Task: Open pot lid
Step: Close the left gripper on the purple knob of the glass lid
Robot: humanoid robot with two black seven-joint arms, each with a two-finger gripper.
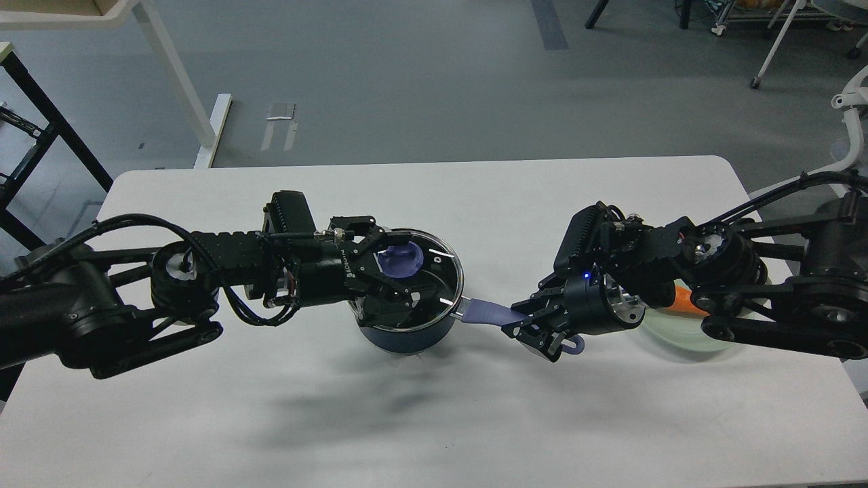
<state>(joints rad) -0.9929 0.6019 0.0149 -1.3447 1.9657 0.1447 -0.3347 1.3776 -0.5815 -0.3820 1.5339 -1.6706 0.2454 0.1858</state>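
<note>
A dark blue pot [407,332] stands mid-table with its glass lid [441,271] on. The lid has a purple knob [400,261]. My left gripper [392,268] lies low over the lid, coming in from the left. It is open, with one finger [366,230] behind the knob and the other [400,301] in front of it. Whether the fingers touch the knob I cannot tell. My right gripper [536,327] is shut on the pot's purple handle [489,313], which sticks out to the right.
A pale green plate [671,335] with an orange carrot [681,301] sits at the right, partly under my right arm. The white table [434,420] ends close behind both arms. A white chair [851,108] stands at the far right.
</note>
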